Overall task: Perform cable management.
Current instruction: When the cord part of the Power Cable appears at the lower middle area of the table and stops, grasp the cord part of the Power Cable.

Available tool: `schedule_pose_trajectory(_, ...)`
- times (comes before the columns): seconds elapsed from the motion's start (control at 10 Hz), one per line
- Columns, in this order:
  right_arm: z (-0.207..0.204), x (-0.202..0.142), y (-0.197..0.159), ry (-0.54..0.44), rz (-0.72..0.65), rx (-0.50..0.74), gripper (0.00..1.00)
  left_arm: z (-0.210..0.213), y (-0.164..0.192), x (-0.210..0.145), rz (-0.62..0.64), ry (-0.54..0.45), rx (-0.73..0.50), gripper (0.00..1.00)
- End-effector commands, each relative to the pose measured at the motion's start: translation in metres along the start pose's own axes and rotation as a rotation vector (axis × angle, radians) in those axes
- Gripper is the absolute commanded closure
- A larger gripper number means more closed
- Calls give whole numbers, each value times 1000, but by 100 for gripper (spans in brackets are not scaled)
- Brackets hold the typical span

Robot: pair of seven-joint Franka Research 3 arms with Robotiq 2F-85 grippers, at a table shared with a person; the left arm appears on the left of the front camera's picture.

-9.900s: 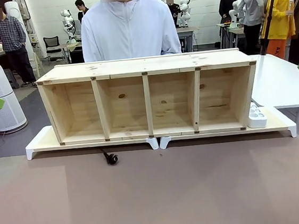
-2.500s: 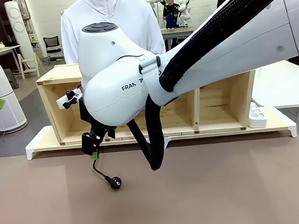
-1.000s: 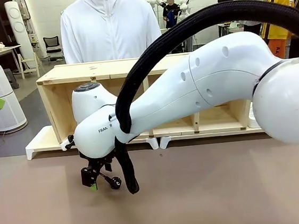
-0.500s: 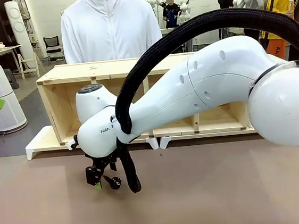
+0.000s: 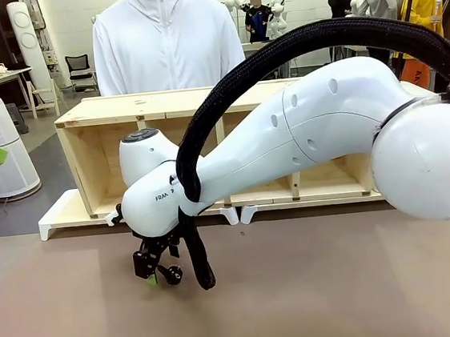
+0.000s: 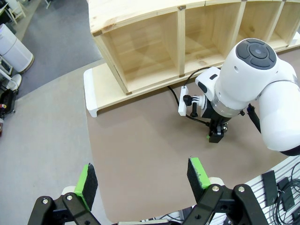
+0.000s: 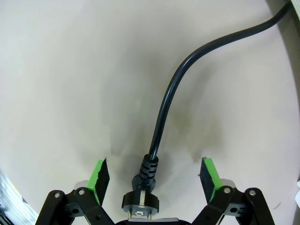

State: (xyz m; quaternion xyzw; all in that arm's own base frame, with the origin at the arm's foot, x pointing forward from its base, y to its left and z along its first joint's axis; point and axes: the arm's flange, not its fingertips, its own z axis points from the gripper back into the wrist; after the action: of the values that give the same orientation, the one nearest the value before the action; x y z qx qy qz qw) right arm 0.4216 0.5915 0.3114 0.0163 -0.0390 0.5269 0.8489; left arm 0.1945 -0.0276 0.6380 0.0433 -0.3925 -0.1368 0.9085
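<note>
The cable (image 7: pixel 164 117) is a thin black cord lying on the brown tabletop, ending in a round black plug (image 7: pixel 140 200). In the right wrist view the plug sits between my right gripper's (image 7: pixel 154 176) green pads, with a gap on each side, so the jaws are open around it. In the front view the right gripper (image 5: pixel 150 266) hangs low over the table beside the plug (image 5: pixel 173 275), with the arm reaching across from the right. My left gripper (image 6: pixel 141 174) is open high above the table and holds nothing. From there the right gripper (image 6: pixel 216 136) and the cable (image 6: pixel 176 96) show below.
A wooden shelf (image 5: pixel 102 149) with several open compartments stands on white risers (image 5: pixel 59 218) across the table's far half. A person in a white jacket (image 5: pixel 168 46) stands behind it. The right arm's thick braided hose (image 5: pixel 196 260) hangs next to the gripper.
The right arm has moved far down and to the left, bringing its gripper closer around the plug. The plug has stayed where it lay on the table.
</note>
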Motion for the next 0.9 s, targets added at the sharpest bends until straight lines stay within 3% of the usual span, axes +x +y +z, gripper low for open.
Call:
schedule_pose_trajectory(0.0, -3, -1, 0, 6, -6, 1, 19, -1, 1, 2, 0, -10, 4, 0)
schedule_pose_trajectory(0.1, -3, -2, 0, 9, -17, 6, 19, -1, 1, 2, 0, -10, 4, 0)
schedule_pose_trajectory(0.2, -3, -2, 0, 13, -19, 11, 38, -1, 1, 2, 0, -10, 4, 0)
schedule_pose_trajectory(0.3, -3, -2, -1, 13, -20, 12, 24, -1, 1, 2, 0, -10, 4, 0)
schedule_pose_trajectory(0.4, -3, -2, -1, 12, -18, 14, 57, -1, 1, 2, 0, -10, 4, 0)
schedule_pose_trajectory(0.5, -3, -1, -1, 9, -13, 15, 43, -1, 1, 2, 0, -10, 4, 0)
schedule_pose_trajectory(0.6, -3, -1, -1, 12, -12, 16, 76, -1, 1, 2, 0, -10, 4, 0)
schedule_pose_trajectory(0.7, -2, -1, -1, 12, -10, 18, 62, -1, 1, 2, 0, -10, 4, 0)
schedule_pose_trajectory(0.8, -2, 0, -2, 11, -11, 21, 95, -1, 1, 2, 0, -10, 4, 0)
